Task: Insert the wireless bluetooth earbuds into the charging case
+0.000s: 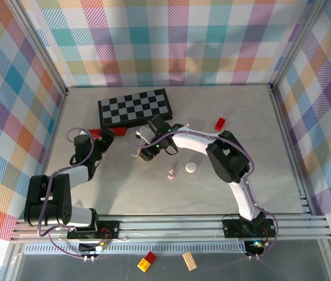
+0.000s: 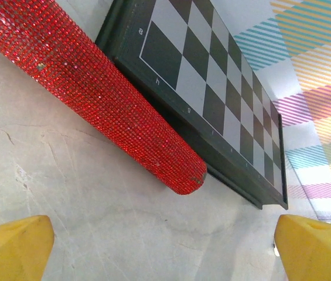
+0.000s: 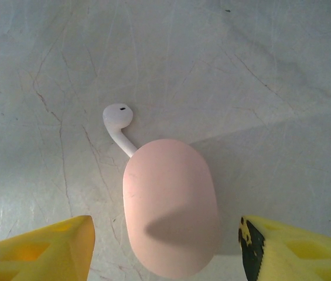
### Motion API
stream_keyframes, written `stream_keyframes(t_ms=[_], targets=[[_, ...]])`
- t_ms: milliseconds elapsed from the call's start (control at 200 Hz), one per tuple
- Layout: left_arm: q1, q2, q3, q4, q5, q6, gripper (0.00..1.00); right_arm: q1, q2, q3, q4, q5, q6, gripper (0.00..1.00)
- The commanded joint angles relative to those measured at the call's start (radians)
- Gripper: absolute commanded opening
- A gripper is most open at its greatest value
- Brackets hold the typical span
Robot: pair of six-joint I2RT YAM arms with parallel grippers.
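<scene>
Straddling pink case (image 3: 171, 205) with right gripper (image 3: 165, 237) fingers (image 3: 48, 249) apart, earbud (image 3: 118, 120) touching its far end; likely needing closing next; left gripper (image 2: 162, 249) gaping.

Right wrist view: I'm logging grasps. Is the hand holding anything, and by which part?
Nothing held: the right hand straddles the pink case, both fingers clear of its sides.

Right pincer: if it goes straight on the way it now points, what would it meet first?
The right pincer would likely meet the pink case first, lying between its fingers; the white earbud lies beyond it.
</scene>
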Motion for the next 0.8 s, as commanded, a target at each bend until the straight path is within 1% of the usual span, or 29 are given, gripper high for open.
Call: stream_keyframes(t_ms=[0, 140, 195, 295, 425, 575, 710, 795], targets=[[0.012, 0.0, -0.003, 0.029, 0.029, -0.003, 0.96, 0.007, 0.028, 0.035, -0.04, -0.008, -0.035, 0.65], [0.012, 0.005, -0.002, 0.039, 0.044, -0.005, 0.96, 0.009, 0.047, 0.051, -0.052, 0.001, -0.046, 0.63], [0.012, 0.007, -0.004, 0.042, 0.044, -0.005, 0.96, 0.009, 0.052, 0.057, -0.058, 0.003, -0.046, 0.58], [0.012, 0.009, -0.005, 0.045, 0.049, -0.004, 0.96, 0.009, 0.06, 0.064, -0.057, 0.004, -0.045, 0.53], [0.012, 0.013, -0.004, 0.052, 0.063, -0.004, 0.96, 0.009, 0.068, 0.072, -0.058, 0.004, -0.046, 0.51], [0.012, 0.023, 0.0, 0.059, 0.072, -0.003, 0.96, 0.009, 0.075, 0.078, -0.055, 0.004, -0.049, 0.54], [0.012, 0.026, 0.0, 0.064, 0.079, -0.004, 0.96, 0.009, 0.082, 0.09, -0.066, 0.009, -0.054, 0.53], [0.012, 0.026, -0.001, 0.065, 0.082, -0.003, 0.96, 0.009, 0.08, 0.09, -0.07, 0.015, -0.057, 0.48]])
